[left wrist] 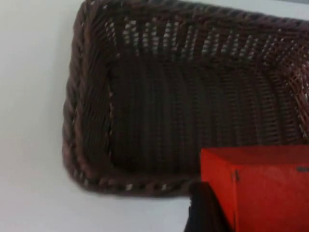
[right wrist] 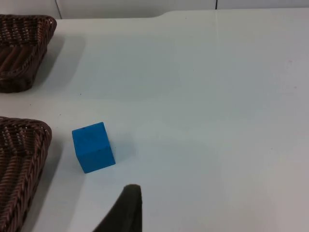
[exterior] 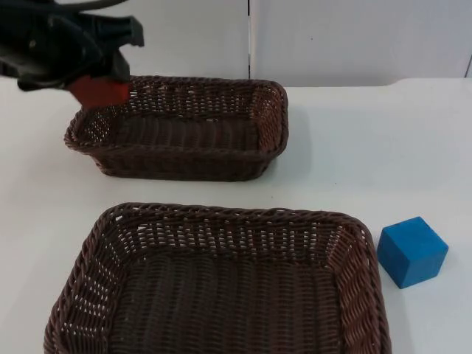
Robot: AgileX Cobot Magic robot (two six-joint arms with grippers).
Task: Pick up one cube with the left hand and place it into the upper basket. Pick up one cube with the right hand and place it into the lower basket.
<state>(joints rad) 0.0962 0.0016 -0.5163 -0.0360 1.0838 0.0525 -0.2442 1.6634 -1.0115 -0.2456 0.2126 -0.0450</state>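
White bench (exterior: 354, 147), matte and plain, faint soft shadows on it. Ends at 12 o'clock in top view against grey partition wall (exterior: 354, 37). Wall in flat pale panels, split by dark vertical seam (exterior: 249, 37) just past 12 o'clock. Far bench edge not straight: steps back in a rounded curve (exterior: 398, 80) toward 1 o'clock. Same white bench surface (left wrist: 29, 121) in left wrist view. Right wrist view: bench (right wrist: 217, 96), same curved edge (right wrist: 161, 13), strip of wall (right wrist: 135, 6) behind it.
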